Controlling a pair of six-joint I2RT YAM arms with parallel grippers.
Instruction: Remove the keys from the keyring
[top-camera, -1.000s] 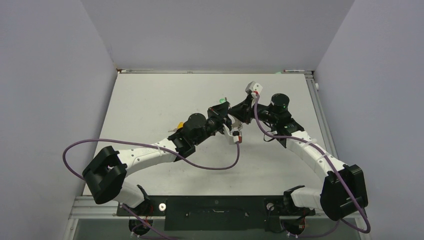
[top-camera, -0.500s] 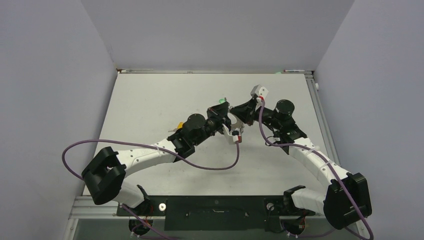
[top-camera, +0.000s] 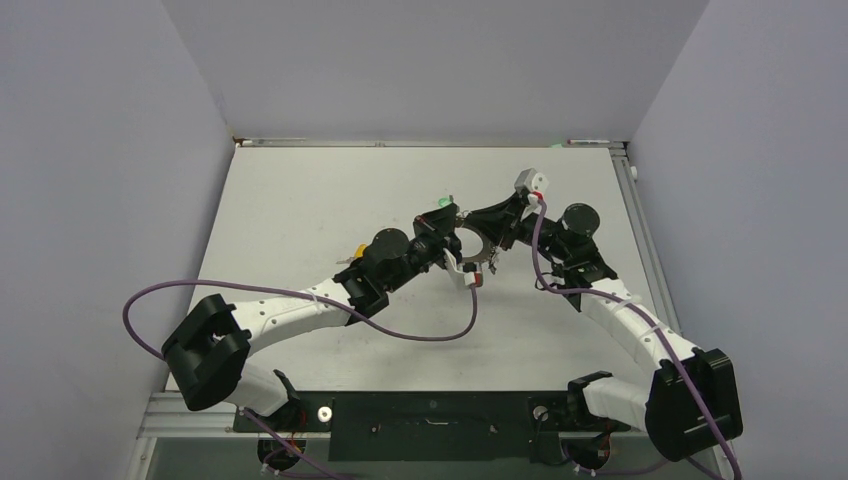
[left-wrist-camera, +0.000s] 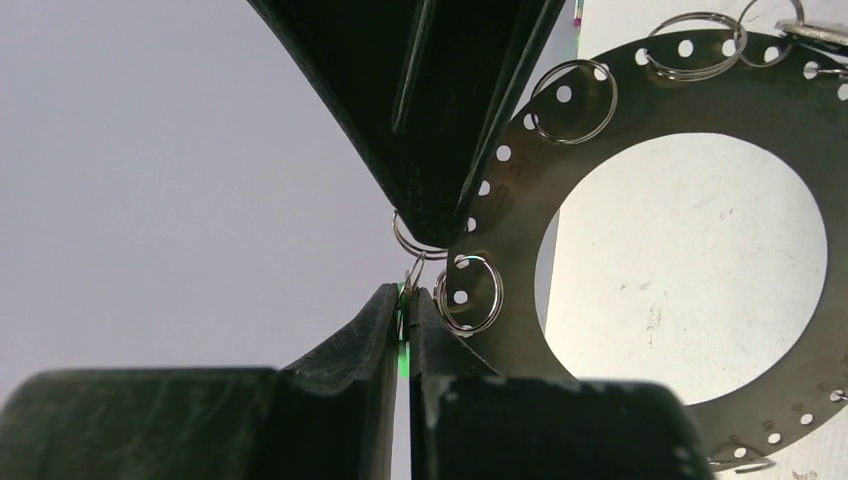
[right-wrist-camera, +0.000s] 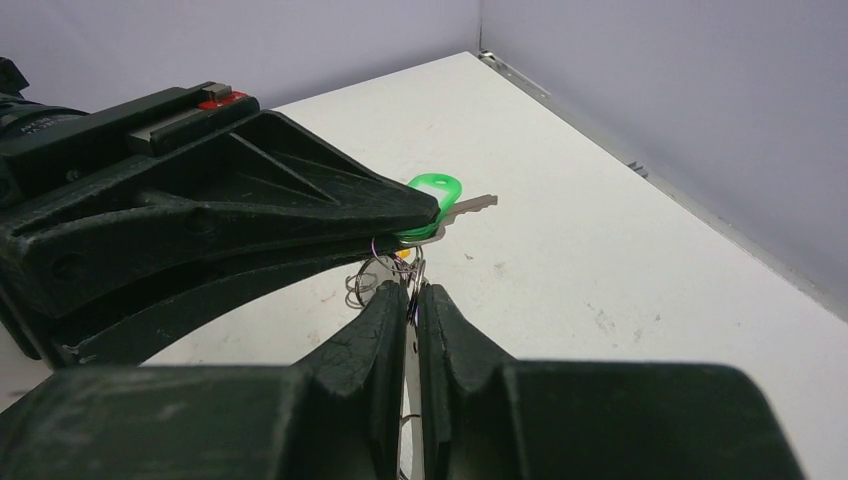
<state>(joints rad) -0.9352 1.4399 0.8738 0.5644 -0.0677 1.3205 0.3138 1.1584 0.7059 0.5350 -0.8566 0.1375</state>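
- While both arms meet above the white bench (top-camera: 300, 200), the left end effector (left-wrist-camera: 403, 292) is pinched tight on the green-headed silver key (right-wrist-camera: 437, 190).
- And the right end effector (right-wrist-camera: 413, 292) clamps the rim of the wide flat grey metal keyring (left-wrist-camera: 640, 110), held between them.

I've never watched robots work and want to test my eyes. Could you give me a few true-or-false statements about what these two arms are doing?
1. The left gripper pinches a green-headed key. True.
2. Small wire rings pass through holes along the rim of the keyring. True.
3. Nothing is touching the keyring. False: the right gripper is shut on its rim.
4. The two grippers work at opposite corners. False: they meet near the middle of the table.
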